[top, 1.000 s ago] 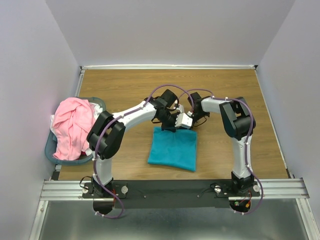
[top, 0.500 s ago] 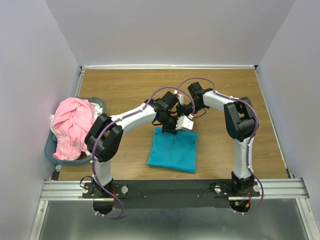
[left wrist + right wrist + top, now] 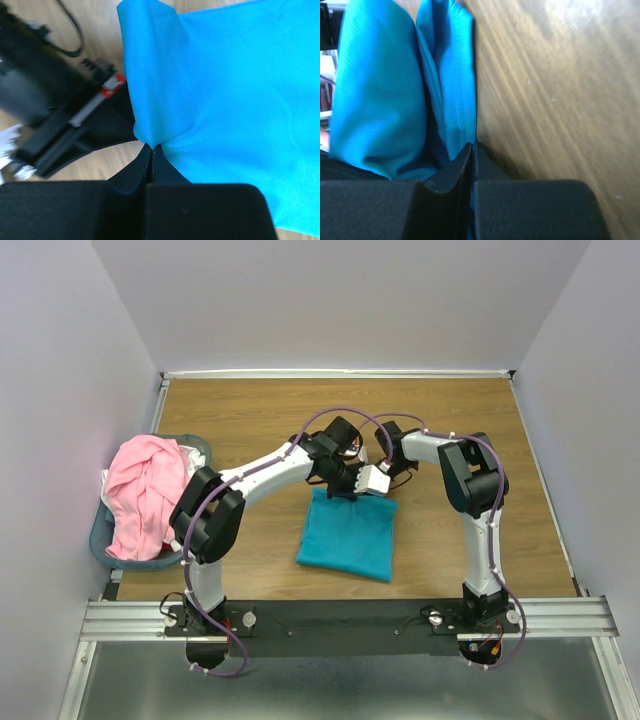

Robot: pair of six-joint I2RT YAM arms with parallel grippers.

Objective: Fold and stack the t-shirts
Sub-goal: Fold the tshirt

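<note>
Table (image 3: pixel 250 410) comes first: bare wood, with both arms reaching in over its middle. On it, near the centre and a little toward the arm bases, lies the teal shirt (image 3: pixel 348 540), already down to a compact, roughly rectangular packet of several layers. At the table's left edge sits the basket (image 3: pixel 101 532), and the pink shirt (image 3: pixel 142 495) is heaped over it, crumpled and unfolded, well apart from the teal one.

The 2 grippers meet at the teal shirt's far edge. The left gripper (image 3: pixel 151 150) has its fingers pressed fully together, pinching a small peak of teal cloth near the middle of the far edge. The right gripper (image 3: pixel 472 147) is likewise closed tight, and the folded teal layers run down into its fingers, so we judge it has hold of the far right edge.

We judge the task about half done at best. 1 shirt is nearly folded, perhaps with a last fold or a tidy-up to go. The pink shirt is not started, and nothing is stacked yet.
</note>
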